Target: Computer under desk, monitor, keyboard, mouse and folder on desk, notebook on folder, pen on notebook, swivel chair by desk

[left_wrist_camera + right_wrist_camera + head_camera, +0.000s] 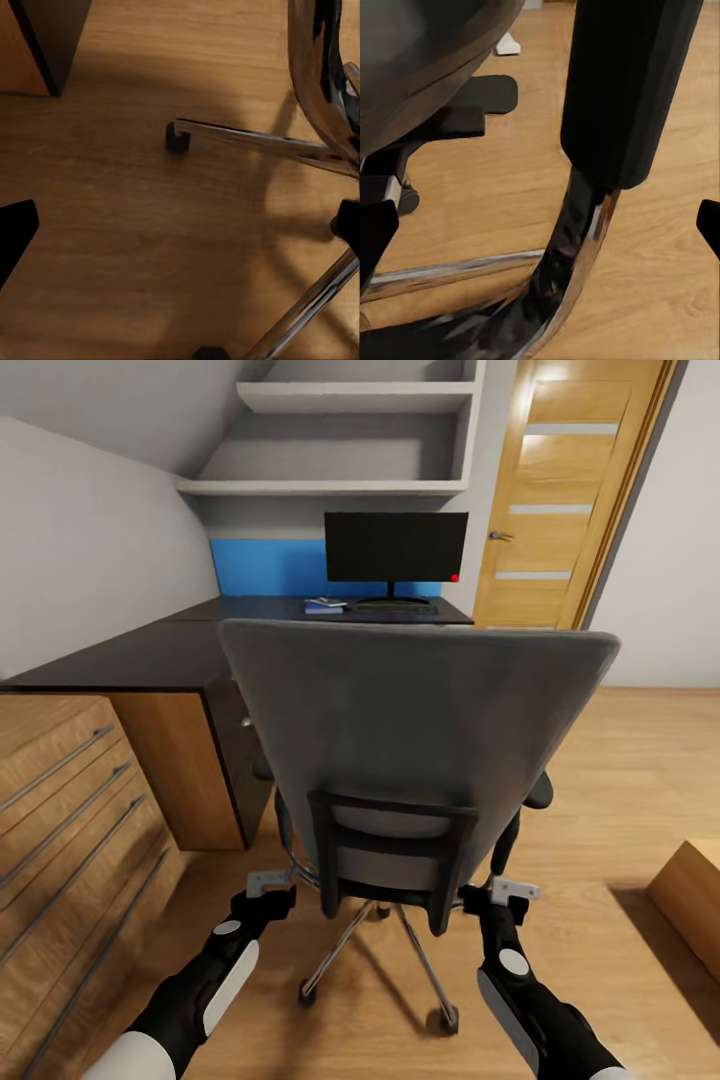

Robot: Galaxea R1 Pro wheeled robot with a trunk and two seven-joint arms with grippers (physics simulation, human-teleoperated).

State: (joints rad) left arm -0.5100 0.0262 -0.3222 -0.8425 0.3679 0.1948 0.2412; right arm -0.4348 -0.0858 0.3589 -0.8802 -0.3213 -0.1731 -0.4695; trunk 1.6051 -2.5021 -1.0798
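The grey swivel chair (410, 730) stands with its back to me, in front of the black-topped desk (150, 650). On the desk's far part stands the monitor (395, 547), with the keyboard (395, 607) before it and the blue folder (325, 605) to its left. Mouse, notebook and pen are too small to make out, and the computer is hidden. My left gripper (270, 885) (180, 232) is open, low beside the chair's chrome base (255, 139). My right gripper (505, 895) (540, 232) is open too, and the chair's armrest post (622, 90) shows between its fingertips.
A light wooden dresser (60, 810) with long handles runs along my left. A wooden door (565, 490) stands right of the desk, and a wooden box corner (690, 900) sits at the right edge. Wall shelves (340, 440) hang above the monitor.
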